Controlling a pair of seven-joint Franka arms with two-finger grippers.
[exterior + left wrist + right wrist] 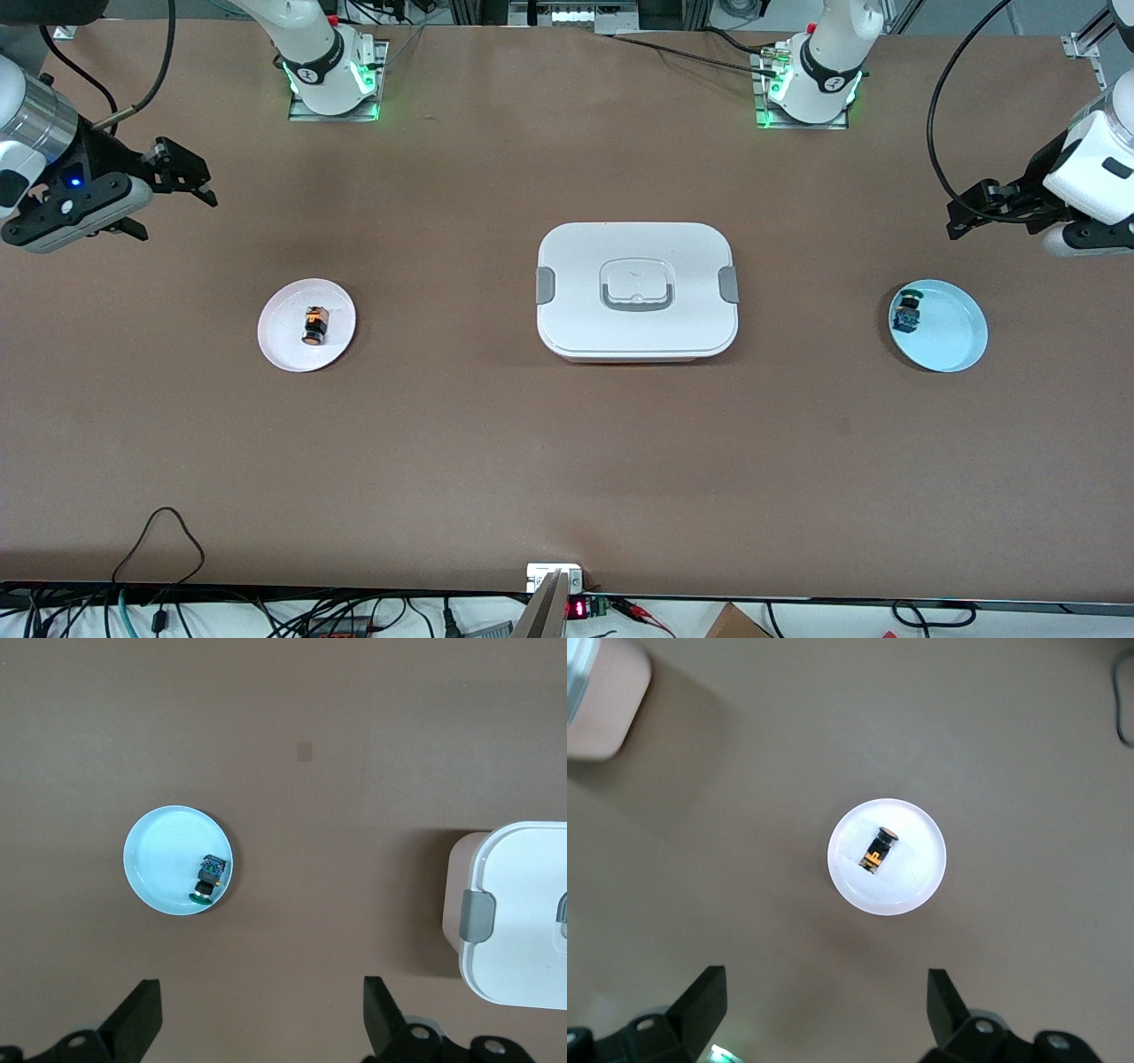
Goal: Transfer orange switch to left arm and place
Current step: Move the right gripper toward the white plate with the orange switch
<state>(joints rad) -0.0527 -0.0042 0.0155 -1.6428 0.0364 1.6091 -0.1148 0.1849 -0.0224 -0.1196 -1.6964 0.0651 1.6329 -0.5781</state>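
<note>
The orange switch lies on its side on the pink plate toward the right arm's end of the table; it also shows in the right wrist view. The white lidded box sits mid-table between the plates. My right gripper is open and empty, high above the table near the right arm's end, and it shows in its own view. My left gripper is open and empty, high near the left arm's end, with the blue plate in its view.
A blue plate toward the left arm's end holds a small blue-bodied switch with a green cap. The box corner shows in the left wrist view. Cables and electronics line the table edge nearest the front camera.
</note>
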